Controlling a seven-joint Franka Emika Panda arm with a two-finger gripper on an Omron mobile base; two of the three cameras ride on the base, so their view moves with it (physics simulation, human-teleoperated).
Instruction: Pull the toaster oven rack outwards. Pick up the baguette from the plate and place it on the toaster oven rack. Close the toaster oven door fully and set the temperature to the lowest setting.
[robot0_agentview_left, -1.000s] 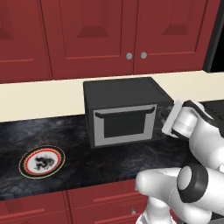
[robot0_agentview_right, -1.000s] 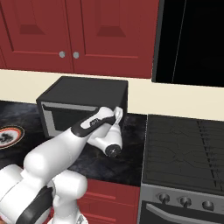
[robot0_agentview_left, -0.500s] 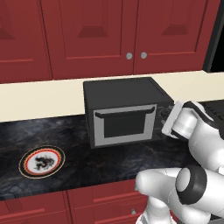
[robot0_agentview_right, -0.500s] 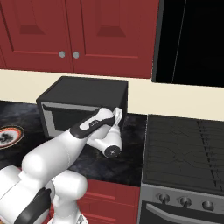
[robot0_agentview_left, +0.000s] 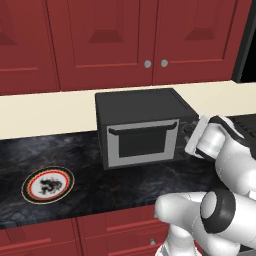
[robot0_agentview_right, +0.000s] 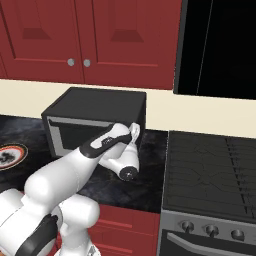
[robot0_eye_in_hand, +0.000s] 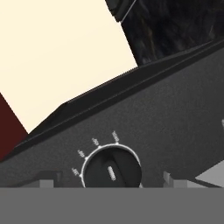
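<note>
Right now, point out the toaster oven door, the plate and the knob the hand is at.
toaster oven door (robot0_agentview_left: 142, 143): left base view, on its dark window.
plate (robot0_agentview_left: 48, 184): left base view, on its patterned centre.
knob (robot0_eye_in_hand: 111, 169): hand view, on its dark face.

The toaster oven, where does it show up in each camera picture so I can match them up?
Left base view: the toaster oven sits centre, door shut.
Right base view: left of centre, behind the arm.
Hand view: its black control panel crosses the lower half, close up.
Shared landmark: the cream wall strip behind the oven.
</note>
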